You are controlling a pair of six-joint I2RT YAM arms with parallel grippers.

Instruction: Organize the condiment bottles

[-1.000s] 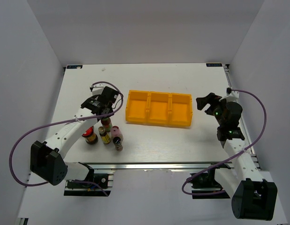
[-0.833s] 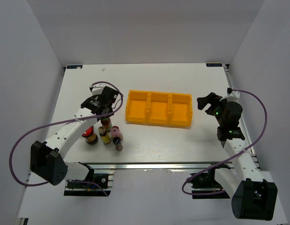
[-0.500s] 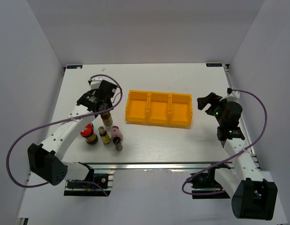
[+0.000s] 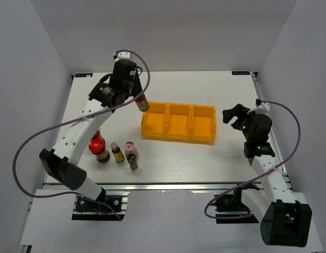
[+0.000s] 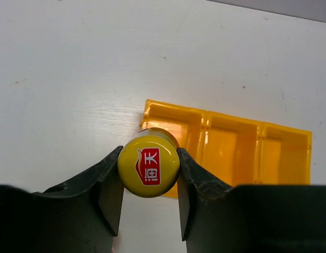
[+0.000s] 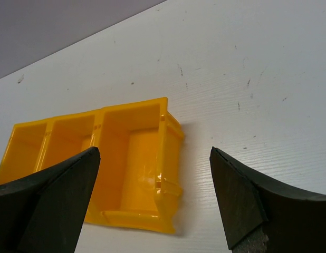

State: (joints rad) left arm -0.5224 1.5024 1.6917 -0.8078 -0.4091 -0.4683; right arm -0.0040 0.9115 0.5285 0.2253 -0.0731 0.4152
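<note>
My left gripper [image 4: 136, 97] is shut on a slim yellow-capped bottle [image 4: 142, 104] and holds it in the air beside the left end of the yellow tray [image 4: 152, 132]. In the left wrist view the yellow cap [image 5: 149, 165] sits clamped between both fingers [image 5: 111, 184], above the tray's left compartment edge [image 5: 168, 113]. On the table at the left stand a red-capped dark bottle [image 4: 97, 149], another small yellow-capped bottle [image 4: 116, 152] and a pink-capped bottle [image 4: 131, 154]. My right gripper [image 4: 232, 114] is open and empty, right of the tray.
The yellow three-compartment tray shows empty in the right wrist view [image 6: 168, 132]. White walls enclose the table on three sides. The left arm [image 4: 73, 134] stretches over the standing bottles.
My left gripper has lifted the yellow-capped bottle out of the group and carried it up and right, to the tray's left end. The right arm has not moved.
</note>
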